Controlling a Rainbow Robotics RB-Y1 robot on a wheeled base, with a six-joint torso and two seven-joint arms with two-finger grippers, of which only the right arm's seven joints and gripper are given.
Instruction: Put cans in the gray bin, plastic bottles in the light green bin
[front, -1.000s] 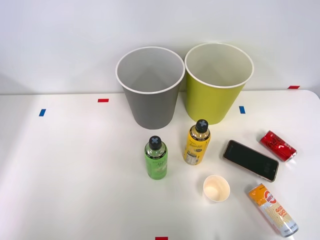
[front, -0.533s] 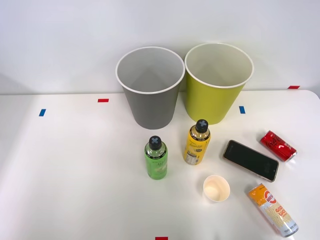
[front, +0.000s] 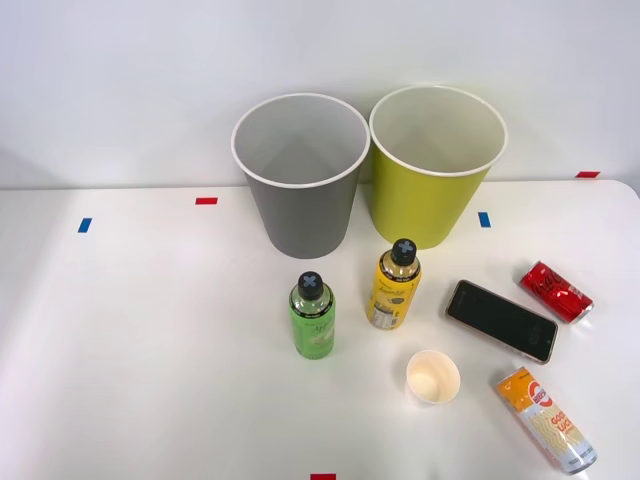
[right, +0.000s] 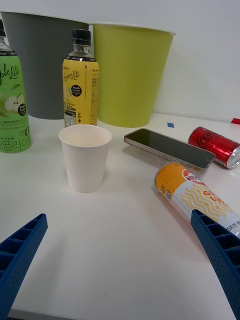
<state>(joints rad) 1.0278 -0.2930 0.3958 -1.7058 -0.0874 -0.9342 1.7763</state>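
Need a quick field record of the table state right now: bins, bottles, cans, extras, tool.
gray bin: upright at the back, nothing visible inside
green bin: upright beside it on the right, nothing visible inside
green bottle: standing, in front of the gray bin
yellow bottle: standing, in front of the green bin
red can: lying on its side, far right
orange can: lying on its side, front right
phone: flat, between the two cans
paper cup: upright, front of the yellow bottle
right tool: open, holding nothing, facing the cup
sorted so far: none
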